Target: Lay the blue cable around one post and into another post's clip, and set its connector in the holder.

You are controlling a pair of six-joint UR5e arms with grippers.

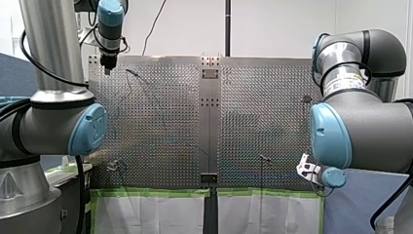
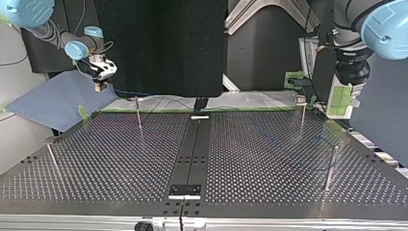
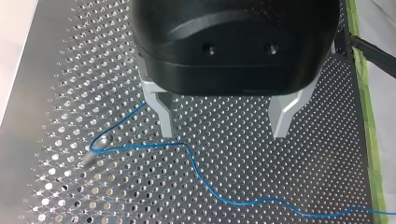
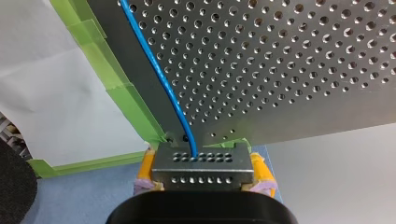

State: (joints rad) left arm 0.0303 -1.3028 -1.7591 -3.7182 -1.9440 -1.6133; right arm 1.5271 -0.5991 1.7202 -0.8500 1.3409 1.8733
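Counted from the top view: one perforated worktop (image 2: 269, 159), four thin upright posts, one blue cable, one connector and two arms.

Two posts stand nearest, one at the view's left (image 2: 53, 161) and one at its right (image 2: 331, 166). The other two stand further back, again left (image 2: 138, 113) and right (image 2: 302, 113). A black strip (image 2: 192, 149) runs down the middle of the worktop between them.

In the left wrist view, my left gripper (image 3: 224, 122) hangs above the worktop. Its two metal fingers (image 3: 163, 116) are spread wide and hold and touch nothing. Under and ahead of them the blue cable (image 3: 140, 146) lies slack on the perforated metal. It bends around one post (image 3: 95, 153) and then trails away in loose curves.

Farthest back, at the top view's left, my right gripper (image 2: 98, 77) sits off the worktop's far corner. In the right wrist view, its yellow-padded fingers (image 4: 147, 170) are closed tight on the metal connector (image 4: 201, 163), one at each end. The connector is just off the worktop's edge, beside the green tape (image 4: 116, 88). The cable (image 4: 159, 70) leaves the top of the connector and runs up over the worktop.
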